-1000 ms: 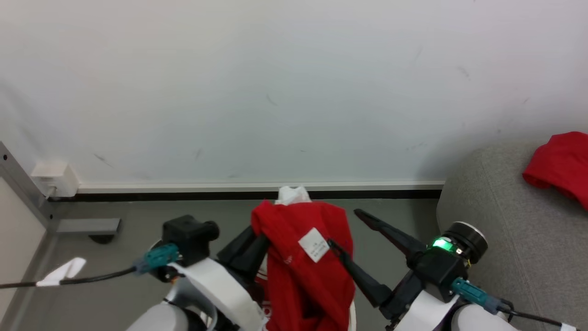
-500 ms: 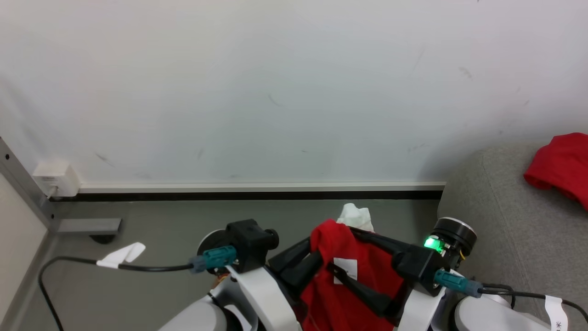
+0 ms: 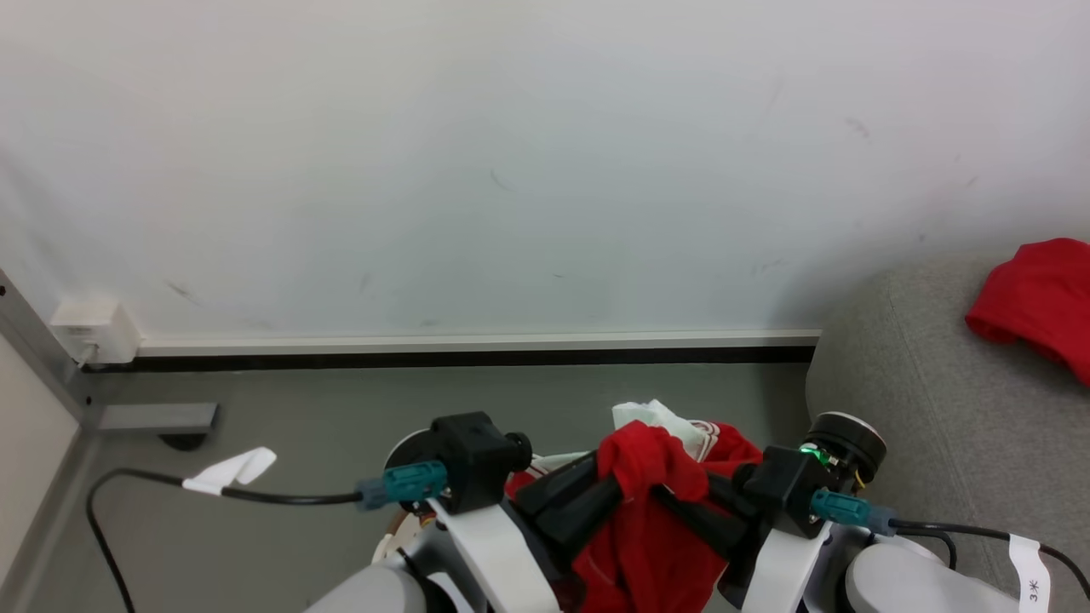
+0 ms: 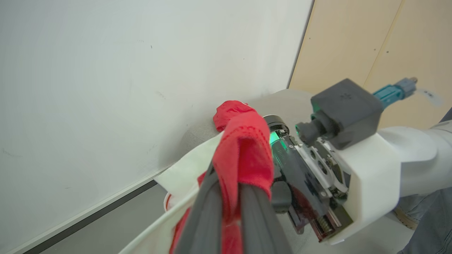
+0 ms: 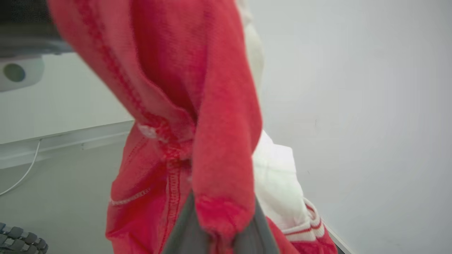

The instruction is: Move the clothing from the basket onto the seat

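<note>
The clothing (image 3: 639, 549), low centre of frame, is newly pinched by the right gripper (image 5: 213, 229) beside the clamped left gripper (image 4: 229, 211), so a two-handed carry looks ready

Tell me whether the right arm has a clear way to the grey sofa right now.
Probably yes. The sofa lies just right of the right hand, with nothing between them. But it and the left hand both grip one red garment, so the left would have to follow or release.
</note>
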Motion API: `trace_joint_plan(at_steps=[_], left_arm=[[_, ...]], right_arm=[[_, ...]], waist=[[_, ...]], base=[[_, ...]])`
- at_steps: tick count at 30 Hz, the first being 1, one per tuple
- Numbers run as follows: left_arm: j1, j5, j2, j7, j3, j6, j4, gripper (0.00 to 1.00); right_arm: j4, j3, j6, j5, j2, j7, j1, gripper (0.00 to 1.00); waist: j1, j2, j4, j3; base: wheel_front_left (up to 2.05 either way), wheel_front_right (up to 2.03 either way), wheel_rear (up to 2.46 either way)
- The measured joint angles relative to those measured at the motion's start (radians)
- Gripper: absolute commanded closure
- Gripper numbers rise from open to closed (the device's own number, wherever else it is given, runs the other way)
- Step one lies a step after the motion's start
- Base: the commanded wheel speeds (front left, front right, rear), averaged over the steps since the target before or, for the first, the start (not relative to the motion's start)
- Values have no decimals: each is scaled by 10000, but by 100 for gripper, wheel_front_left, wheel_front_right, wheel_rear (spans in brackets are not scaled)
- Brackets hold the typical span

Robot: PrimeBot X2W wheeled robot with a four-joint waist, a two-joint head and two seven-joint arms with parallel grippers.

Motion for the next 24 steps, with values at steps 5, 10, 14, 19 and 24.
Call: trace_joint_plan(at_steps=[5, 10, 14, 19, 24], left_arm=[[12, 8, 38, -119, 130, 148, 25, 29], [63, 121, 94, -299, 221, 322, 299, 0], [56, 422, 113, -681, 217, 481, 602, 0], [33, 759, -27, -963, 44, 472, 1034, 0], [-38, 775, -251, -1235, -65, 403, 1421, 0]], right_arm=[[111, -71, 0, 215, -42, -232, -77, 100], [205, -433, 0, 345, -102, -414, -83, 100], [280, -890, 0, 347, -190, -502, -85, 100], [359, -1609, 2, 217, -357, -679, -79, 100], [410, -2855, 0, -35, -491, -966, 45, 100]], waist=[[0, 1, -135, 68], [0, 0, -415, 183], [0, 0, -812, 344], [0, 0, -1523, 653], [0, 0, -2369, 1006]], base=[[0, 0, 0], [0, 0, 0], [0, 0, 0], [0, 0, 0], [0, 0, 0]])
